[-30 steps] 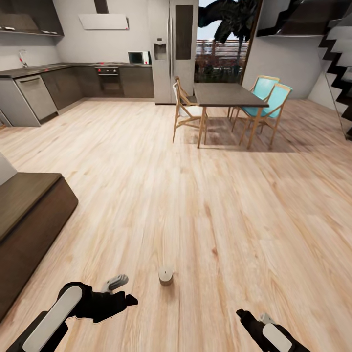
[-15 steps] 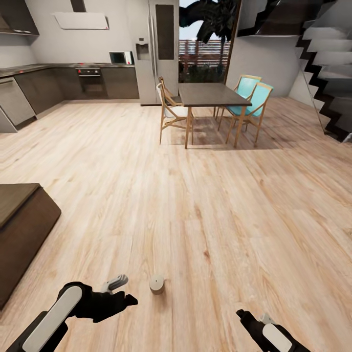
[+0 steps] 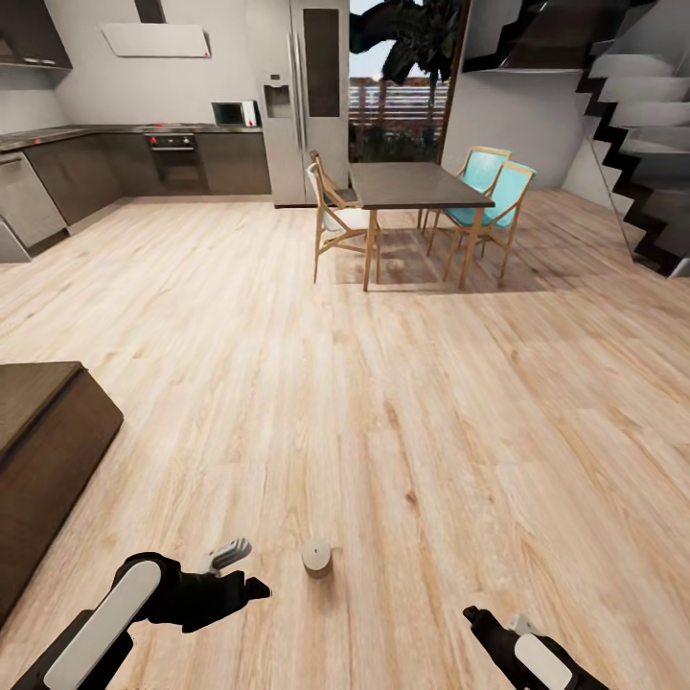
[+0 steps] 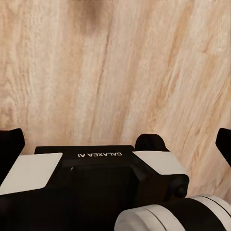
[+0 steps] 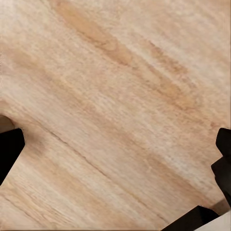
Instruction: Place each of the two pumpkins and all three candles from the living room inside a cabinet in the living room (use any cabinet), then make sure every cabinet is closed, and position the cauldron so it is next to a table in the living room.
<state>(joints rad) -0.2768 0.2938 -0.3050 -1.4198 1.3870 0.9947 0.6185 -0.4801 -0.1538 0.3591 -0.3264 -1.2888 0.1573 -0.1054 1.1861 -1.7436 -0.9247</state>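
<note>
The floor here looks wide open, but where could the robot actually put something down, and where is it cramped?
The wood floor lies bare between the dark cabinet and the dining table, and also ahead of the right gripper. It is tighter beside the left gripper, where a candle sits, and crowded under the table among the chairs.

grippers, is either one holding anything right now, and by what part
Nothing is held. The left gripper and right gripper are both open over bare floor; the small beige-grey candle lies on the floor beside the left gripper.

We saw bright, even daylight from the glass door (image 3: 398,96), soft shadows under the dining table (image 3: 414,184), slightly blurry renders.
</note>
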